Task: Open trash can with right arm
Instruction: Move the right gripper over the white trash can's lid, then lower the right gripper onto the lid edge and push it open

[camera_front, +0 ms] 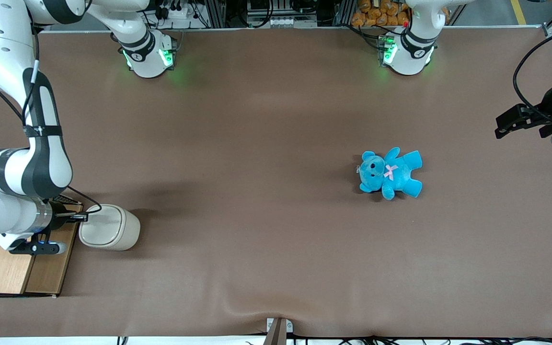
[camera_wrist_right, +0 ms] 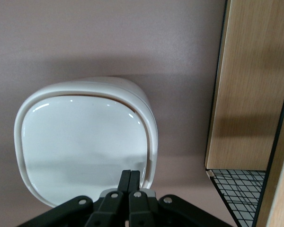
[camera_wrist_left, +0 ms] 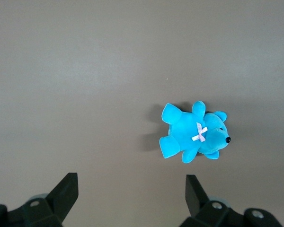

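Pincer [camera_wrist_right: 130,182], fingers pressed together, hovers over trash can [camera_wrist_right: 85,137] lid edge.

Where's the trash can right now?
The trash can sits at the working arm's end of the table, beside the wooden-topped basket, with the shut gripper over its lid's edge.

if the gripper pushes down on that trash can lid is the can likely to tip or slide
The trash can looks like light plastic on a smooth table, so it may slide under a sideways push. It is squat and wide, so tipping seems unlikely. The shut gripper sits over the glossy lid near its rim, where the tips could slip off.
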You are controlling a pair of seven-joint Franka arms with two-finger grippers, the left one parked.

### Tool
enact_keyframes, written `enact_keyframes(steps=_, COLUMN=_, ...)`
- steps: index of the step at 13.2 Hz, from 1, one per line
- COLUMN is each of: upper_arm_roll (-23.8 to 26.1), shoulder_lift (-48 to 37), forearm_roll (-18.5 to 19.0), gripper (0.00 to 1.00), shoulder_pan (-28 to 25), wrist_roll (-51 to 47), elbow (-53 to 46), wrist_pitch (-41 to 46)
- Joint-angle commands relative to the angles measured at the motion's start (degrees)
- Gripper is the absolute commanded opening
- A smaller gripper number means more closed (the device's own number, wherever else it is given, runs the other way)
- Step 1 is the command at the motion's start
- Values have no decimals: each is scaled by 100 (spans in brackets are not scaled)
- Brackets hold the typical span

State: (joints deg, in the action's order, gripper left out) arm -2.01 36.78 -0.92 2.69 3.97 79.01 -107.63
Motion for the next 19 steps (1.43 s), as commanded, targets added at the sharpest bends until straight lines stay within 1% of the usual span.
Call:
enact_keyframes(steps=1, upper_arm_roll=43, shoulder_lift=110, forearm_roll=48, gripper=0, shoulder_pan=47, wrist_roll=68, elbow=-78, wrist_pitch=-178)
enact_keyframes(steps=8, upper_arm_roll=43, shoulder_lift=303, forearm_roll=21, gripper=0, shoulder_pan=65, wrist_roll=60, elbow=-69, wrist_pitch=-258)
enact_keyframes(steps=19, upper_arm_roll=43, shoulder_lift=119, forearm_roll=39, gripper=0, shoulder_pan=3, wrist_roll=51, elbow=-96, wrist_pitch=-170)
